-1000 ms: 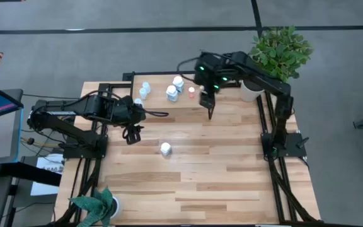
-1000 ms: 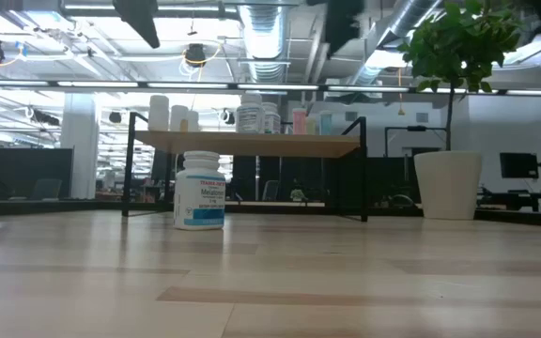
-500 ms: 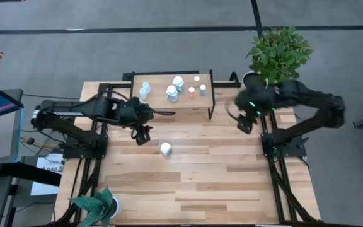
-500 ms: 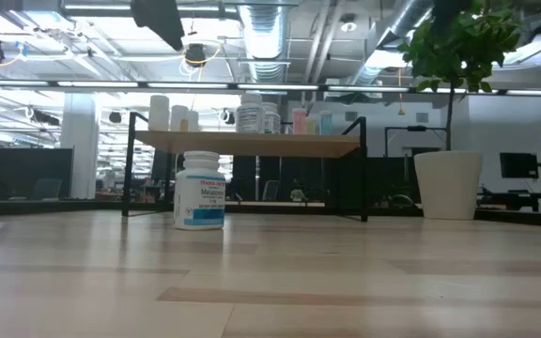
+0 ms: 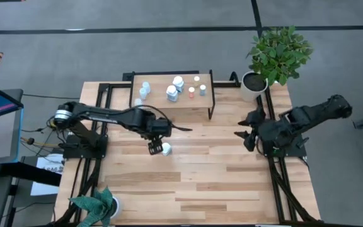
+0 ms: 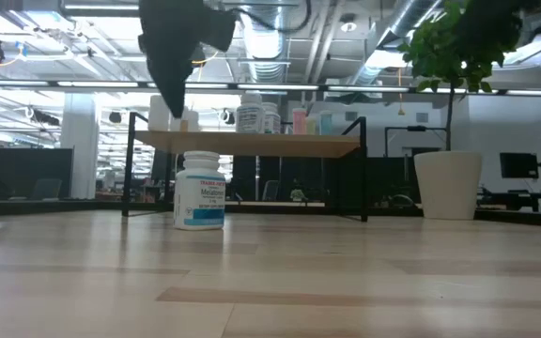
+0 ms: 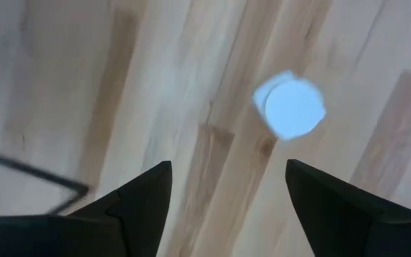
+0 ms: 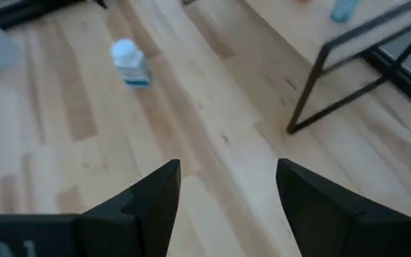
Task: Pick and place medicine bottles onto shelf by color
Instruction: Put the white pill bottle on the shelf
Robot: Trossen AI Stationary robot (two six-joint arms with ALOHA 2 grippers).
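My left claw hangs over the middle of the wooden plank tabletop, with its two dark fingers spread wide and nothing between them. Just beside it stands the small white medicine bottle with a blue label and a white cap. From my left wrist camera I look straight down on the round cap, and it sits a little off to one side of the gap between my fingers, not yet inside it.

I think I am at the step of reaching for this last loose bottle. The other little bottles, white, bluish, one reddish and one greenish, already stand on the low light-wood shelf with thin black legs at the far edge of the tabletop.

Next I need to slide the left claw over until the cap is in the gap, go down around the bottle, and squeeze gently so it does not tip.

My right claw waits near the right edge of the tabletop, fingers apart and holding nothing.
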